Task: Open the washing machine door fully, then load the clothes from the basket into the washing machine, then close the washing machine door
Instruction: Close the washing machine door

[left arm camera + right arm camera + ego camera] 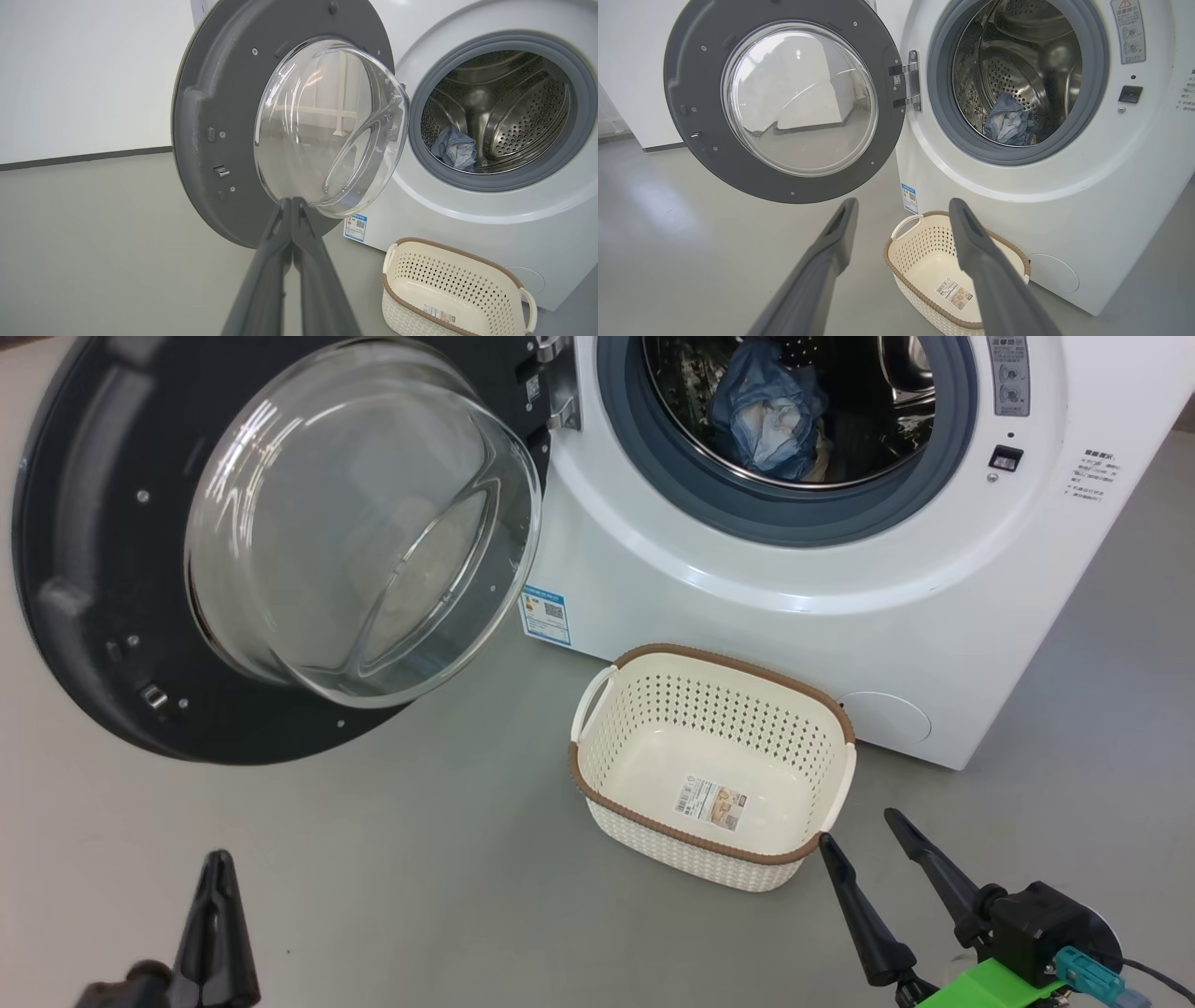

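Front-loading washing machine [747,579] with its washing machine door [84,569] swung wide on the metal hinge [560,392] at the left of the opening. The clear glass bowl [373,523] bulges toward me and the dark rim hangs above the grey floor [420,859]. The clothes [770,415], a light-blue bundle with a paler piece in its folds, lie inside the steel perforated drum [1017,60], low behind the grey rubber seal [794,518]. The basket [709,719] stands upright on the floor just in front of the machine's lower panel, to the right of the open door and apart from it. A paper label [711,803] lies on its bottom. A blue energy sticker [546,613] sits at the machine's lower left corner, between door and basket. My left jaws are clenched: the two dark left fingers [273,280] press together at their tips with nothing between them. In the head view they sit low at the left, below the door's rim and clear of it. In my left wrist view their tips overlap the bowl's lower edge, and contact cannot be judged from there. My right jaws are released: the right fingers [864,915] stand spread with nothing held, near the basket's right front corner, one tip just beside its rim.
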Robot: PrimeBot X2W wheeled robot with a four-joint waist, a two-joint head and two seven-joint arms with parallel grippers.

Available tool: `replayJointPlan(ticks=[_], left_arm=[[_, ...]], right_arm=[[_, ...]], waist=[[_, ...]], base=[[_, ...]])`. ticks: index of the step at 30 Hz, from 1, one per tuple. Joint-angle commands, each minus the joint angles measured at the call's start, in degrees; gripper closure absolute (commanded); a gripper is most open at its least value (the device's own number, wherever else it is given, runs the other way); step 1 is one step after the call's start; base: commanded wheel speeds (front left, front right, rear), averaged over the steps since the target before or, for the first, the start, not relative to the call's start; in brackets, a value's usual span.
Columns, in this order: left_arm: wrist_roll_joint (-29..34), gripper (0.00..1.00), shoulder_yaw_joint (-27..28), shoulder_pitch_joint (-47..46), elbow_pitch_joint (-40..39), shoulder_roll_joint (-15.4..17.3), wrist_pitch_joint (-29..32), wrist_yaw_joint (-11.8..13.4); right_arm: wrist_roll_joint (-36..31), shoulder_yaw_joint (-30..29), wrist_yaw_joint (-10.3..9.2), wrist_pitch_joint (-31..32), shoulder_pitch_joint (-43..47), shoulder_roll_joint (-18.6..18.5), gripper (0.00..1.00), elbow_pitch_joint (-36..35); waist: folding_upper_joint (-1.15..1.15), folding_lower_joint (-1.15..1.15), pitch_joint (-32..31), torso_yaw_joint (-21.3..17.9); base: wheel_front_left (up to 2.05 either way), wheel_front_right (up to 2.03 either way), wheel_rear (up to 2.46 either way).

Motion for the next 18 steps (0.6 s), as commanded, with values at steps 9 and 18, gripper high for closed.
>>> replayJointPlan(ticks=[9, 18], left_arm=[[-13.15, 1.00, 16.30, -2.29, -7.80, -7.19, -0.71, -13.21], [-32.37, 1.00, 30.43, -5.72, -5.99, -12.10, -0.64, -27.79]], right_arm=[[-0.54, 0.31, 0.09, 0.69, -1.32, -0.75, 0.00, -2.52], [-0.65, 0.29, 0.09, 1.32, -1.50, -1.12, 0.00, -3.21]], waist=[[0.00, 0.00, 0.93, 0.57], [0.00, 0.00, 1.78, 0.45]], base=[[0.00, 0.00, 0.00], [0.00, 0.00, 0.00]])
